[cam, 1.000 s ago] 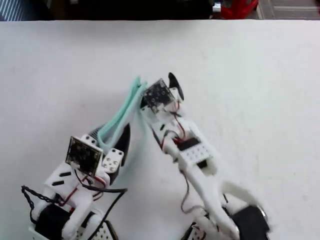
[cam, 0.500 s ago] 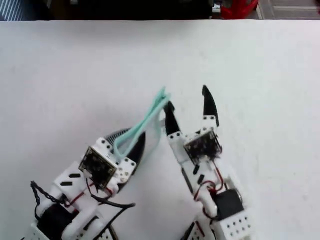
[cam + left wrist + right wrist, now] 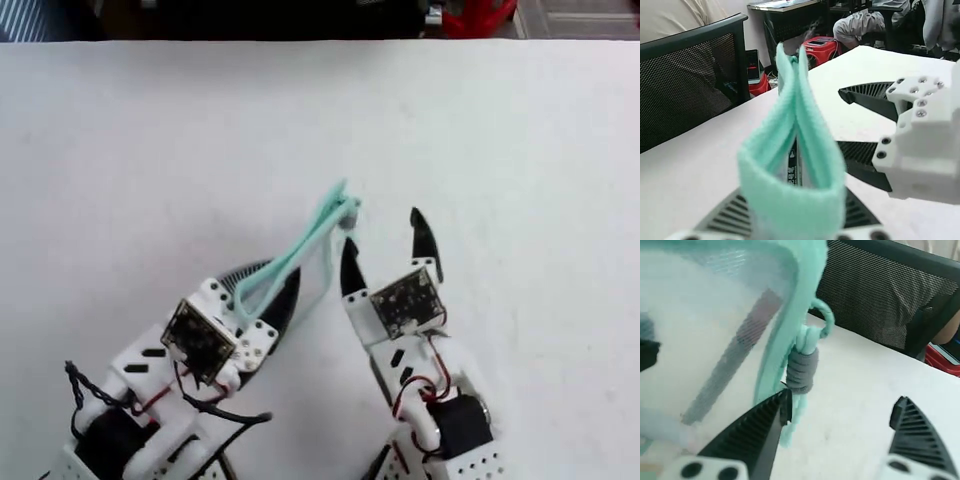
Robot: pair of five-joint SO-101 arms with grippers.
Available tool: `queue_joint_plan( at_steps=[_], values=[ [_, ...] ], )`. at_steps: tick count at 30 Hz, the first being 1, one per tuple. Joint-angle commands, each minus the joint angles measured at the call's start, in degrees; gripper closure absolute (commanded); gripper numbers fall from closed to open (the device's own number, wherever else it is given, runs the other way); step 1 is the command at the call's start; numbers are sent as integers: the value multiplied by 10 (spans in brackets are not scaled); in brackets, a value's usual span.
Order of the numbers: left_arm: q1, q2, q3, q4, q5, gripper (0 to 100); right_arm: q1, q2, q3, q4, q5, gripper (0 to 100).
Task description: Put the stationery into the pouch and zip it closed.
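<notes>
The left gripper (image 3: pixel 266 288) is clamped on one end of the mint-green fabric pouch with translucent mesh sides (image 3: pixel 303 255), holding it on edge over the white table (image 3: pixel 150 150). The right gripper (image 3: pixel 381 232) stands wide open just beside the pouch's far end, close to the grey zipper pull (image 3: pixel 801 371).

You see the white counter (image 3: pixel 150 130) evenly bright under diffuse light, nearly glaring, with only faint soft shadows; the room (image 3: pixel 250 20) beyond is dim
</notes>
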Motion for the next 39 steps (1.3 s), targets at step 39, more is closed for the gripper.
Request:
queue_joint_plan(
  at_steps=[39],
  values=[
    [104,-7,-11,26,34,958,-29,357,-77,-298,1,797]
  ],
)
